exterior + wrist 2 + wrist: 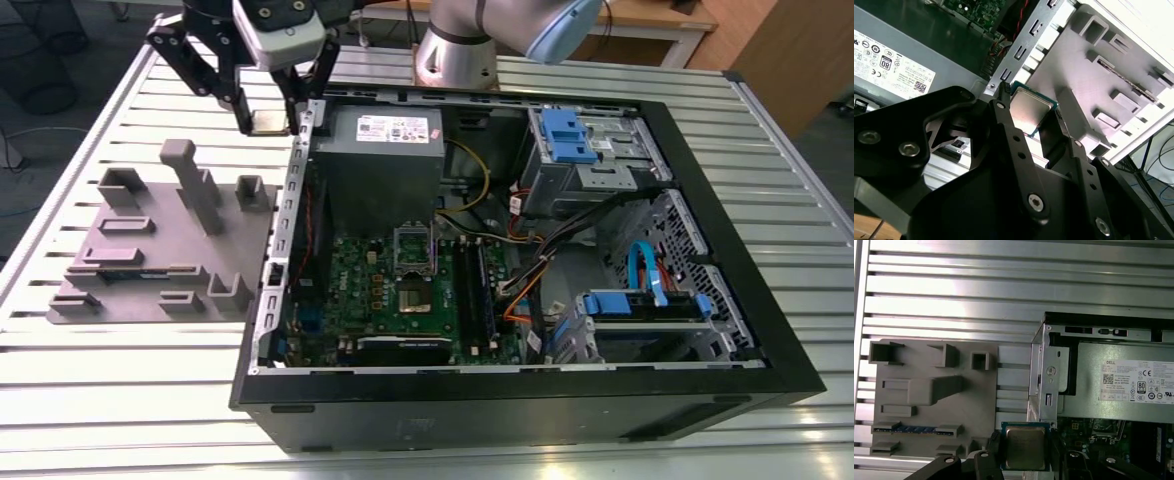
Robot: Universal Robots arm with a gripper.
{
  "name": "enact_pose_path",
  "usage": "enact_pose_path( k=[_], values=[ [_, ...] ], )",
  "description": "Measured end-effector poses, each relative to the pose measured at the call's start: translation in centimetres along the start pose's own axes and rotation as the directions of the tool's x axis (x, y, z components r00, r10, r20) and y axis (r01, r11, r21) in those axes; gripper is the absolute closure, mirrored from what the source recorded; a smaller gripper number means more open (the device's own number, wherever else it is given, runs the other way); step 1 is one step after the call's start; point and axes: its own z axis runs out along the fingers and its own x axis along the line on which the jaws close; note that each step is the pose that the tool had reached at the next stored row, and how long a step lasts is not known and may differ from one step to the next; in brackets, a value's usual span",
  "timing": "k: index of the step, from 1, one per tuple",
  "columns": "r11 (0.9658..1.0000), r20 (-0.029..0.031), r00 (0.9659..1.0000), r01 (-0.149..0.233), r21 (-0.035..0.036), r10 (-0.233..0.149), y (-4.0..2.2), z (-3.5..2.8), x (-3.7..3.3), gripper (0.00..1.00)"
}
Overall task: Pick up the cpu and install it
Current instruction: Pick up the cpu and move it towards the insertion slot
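Seen from the exterior view, the tool (272,112) hangs high over the far corner of the open computer case (534,405), above its wall on the exterior view's left. The grey fixture block (160,250) sits on the slatted surface (107,380) just beside that wall. The socket (412,252) on the green board lies well apart from the tool, down inside the case beyond the power supply (380,150).

In that view the chip is no more than a small pale square between the fingertips. The first wrist view shows it plainly: the cpu (1025,447) is held aloft, pinched by two opposite edges, with the case wall under it and the fixture and power supply to either side. The second wrist view adds the chip's green rim and the dark fingers (1006,125) clamped against it.

There is open air all round the tool. The cpu lies flat, silver top up, its sides square with the case wall. Being square, it has no long axis.
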Motion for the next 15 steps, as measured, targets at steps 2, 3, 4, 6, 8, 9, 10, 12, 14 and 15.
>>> enact_pose_path(
  k=[2, 3, 4, 6, 8, 9, 10, 12, 14, 15],
  values=[
    [1.0, 0.0, 1.0, 0.0, -0.0001, 0.0, 0.0, 0.0, -0.06, 0.53],
    [1.0, 0.0, 1.0, 0.0, 0.0, 0.0, 0.0, 0.0, -0.09, 0.53],
    [1.0, 0.0, 1.0, 0.0, 0.0, 0.0, 0.0, 0.0, -0.11, 0.53],
    [1.0, 0.0, 1.0, 0.0, 0.0, 0.0, -0.01, 0.0, -0.17, 0.53],
    [1.0, 0.0, 1.0, 0.0, 0.0, 0.0, -0.01, 0.0, -0.23, 0.53],
    [1.0, 0.0, 1.0, 0.0, 0.0, 0.0, -0.01, 0.0, -0.25, 0.53],
    [1.0, 0.0001, 1.0, 0.0, 0.0, 0.0, -0.01, 0.0, -0.28, 0.53],
    [1.0, 0.0, 1.0, 0.0, 0.0, 0.0, -0.01, 0.0, -0.34, 0.53],
    [1.0, 0.0, 1.0, 0.0, 0.0, 0.0, -0.02, -0.01, -0.39, 0.53],
    [1.0, 0.0, 1.0, 0.0, 0.0, 0.0, -0.02, -0.01, -0.42, 0.53]
  ],
)
